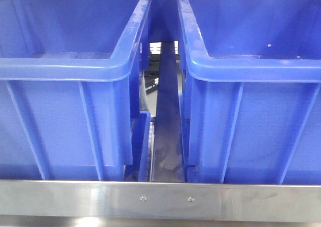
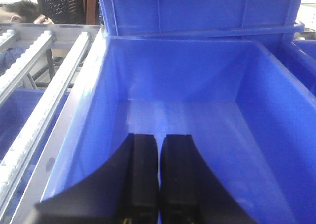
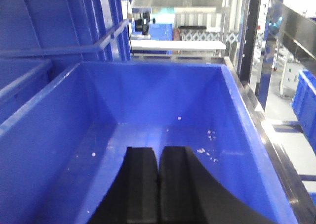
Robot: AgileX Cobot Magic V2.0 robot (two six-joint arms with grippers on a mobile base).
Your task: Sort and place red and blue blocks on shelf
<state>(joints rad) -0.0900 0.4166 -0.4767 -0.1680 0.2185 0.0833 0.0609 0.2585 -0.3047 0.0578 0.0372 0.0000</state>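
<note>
1. My jaws first: the left gripper (image 2: 159, 172) has its two black fingers pressed together with only a thin seam between them, nothing in them, hanging over the inside of a blue bin (image 2: 276, 135). The right gripper (image 3: 158, 184) is the same, closed on nothing, over the other blue bin (image 3: 59, 135).
2. Biggest stuff: in the front view the left bin (image 1: 65, 111) and right bin (image 1: 261, 111) sit side by side on the shelf (image 1: 160, 199), with a dark gap between them.
3. The shelf's steel front rail has two small screws, and white roller tracks (image 2: 44, 110) run beside my left bin.
4. Red and blue blocks: can't spot them in any view.
5. Right bin's floor has a few white specks (image 3: 210, 134).
</note>
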